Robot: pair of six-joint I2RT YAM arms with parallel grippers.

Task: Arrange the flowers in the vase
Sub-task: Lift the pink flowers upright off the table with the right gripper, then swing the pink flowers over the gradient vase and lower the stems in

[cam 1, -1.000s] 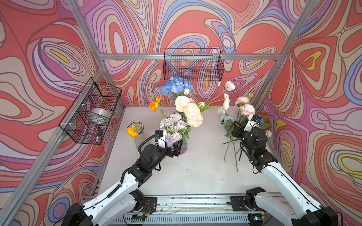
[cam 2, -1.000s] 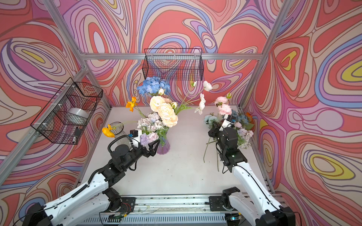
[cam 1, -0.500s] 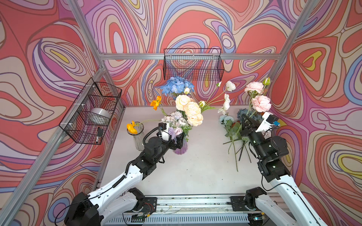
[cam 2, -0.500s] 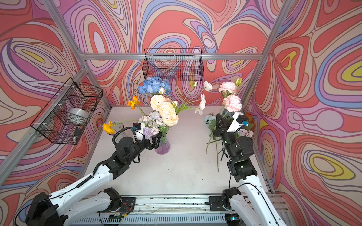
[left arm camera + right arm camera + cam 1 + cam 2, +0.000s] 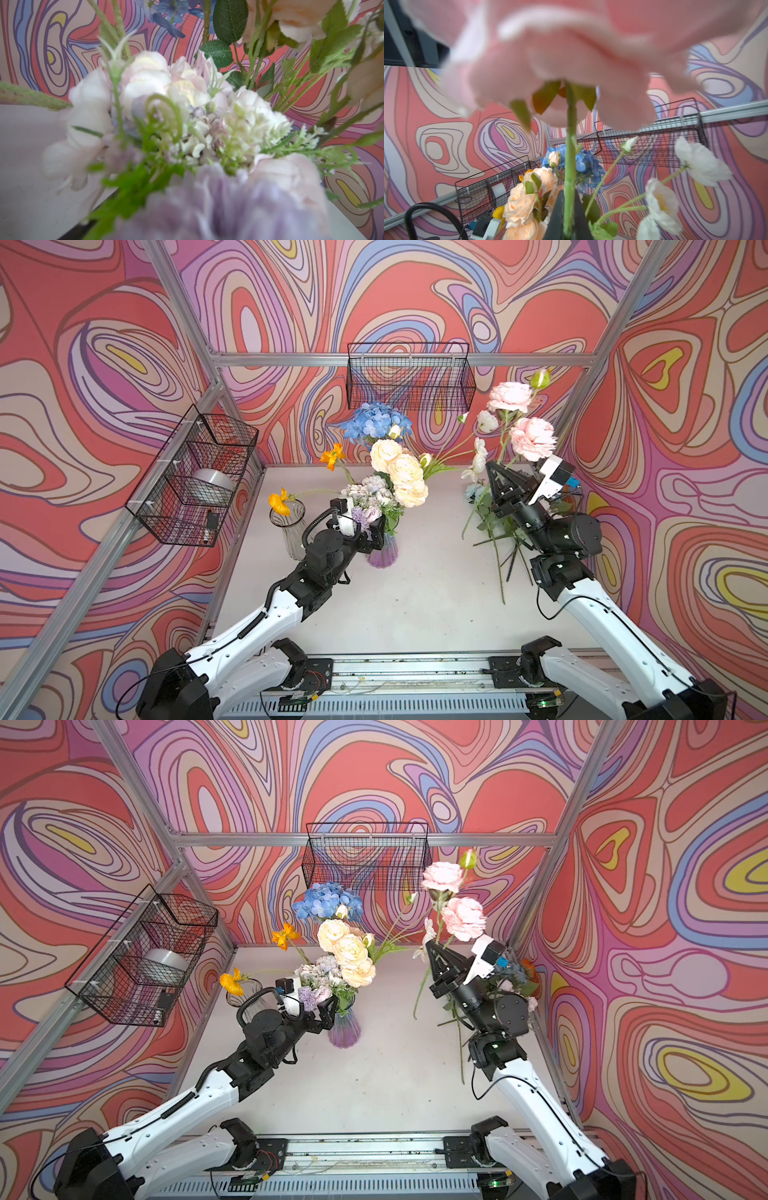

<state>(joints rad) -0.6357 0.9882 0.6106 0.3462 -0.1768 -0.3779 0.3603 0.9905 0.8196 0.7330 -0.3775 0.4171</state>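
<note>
The right gripper (image 5: 493,467) has its jaws clamped on the green stem of the pink roses (image 5: 532,438). It holds them high above the right edge of the table (image 5: 415,597), well apart from the purple vase (image 5: 382,553). This vase stands near the middle of the table and is already crowded with the blue hydrangea (image 5: 376,425), the cream roses (image 5: 401,472), the white poppies (image 5: 482,448) and the lilac bunch (image 5: 370,493). The left gripper (image 5: 372,533) has its jaws wide apart just beside the neck of the vase. I cannot tell if it touches the glass.

Several things can go wrong from here. The grip seems to sit close under the blooms, so the long lower stem hangs free. It may swing, or catch the loose flowers (image 5: 496,539) lying along the right edge and drag them. The mouth of the vase is hidden under the blooms, so the stem end can miss it. It can also push on the stems already inside and tip the narrow vase if nothing steadies it. The white poppies lean toward the right arm, and it may knock them on the way. The thin stem can also turn between the jaws.
</note>
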